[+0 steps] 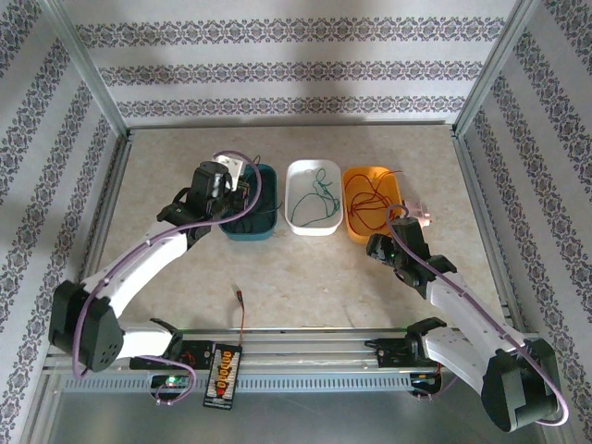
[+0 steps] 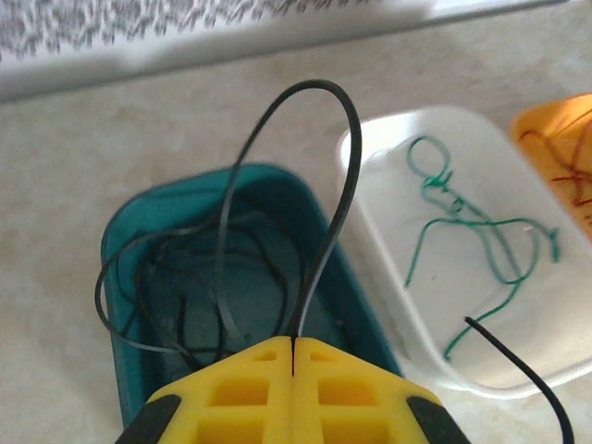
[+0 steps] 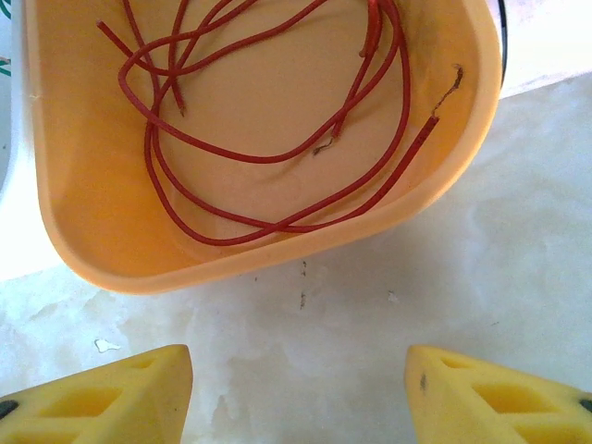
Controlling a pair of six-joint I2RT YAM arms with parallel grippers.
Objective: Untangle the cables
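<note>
Beige tabletop [image 1: 305, 277] bears three bins [image 1: 314, 229] (cables [image 3: 277, 160] inside).

Three bins are sitting side by side on the table [image 1: 305, 277], with a cable lying in each.
The left bin [image 2: 111, 240], middle bin [image 1: 314, 228] and right bin [image 3: 231, 264] are holding the left cable [image 2: 350, 176], middle cable [image 2: 453, 199] and right cable [image 3: 268, 160]. The left gripper [image 2: 293, 356] is hovering over the left bin, pinching the left cable as it arches up. The right gripper [image 3: 298, 370] is hanging before the right bin, jaws apart.

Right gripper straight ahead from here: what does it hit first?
The open right gripper would probably meet the near wall of the orange bin first; the red cables lie beyond, inside. Height is unclear.
</note>
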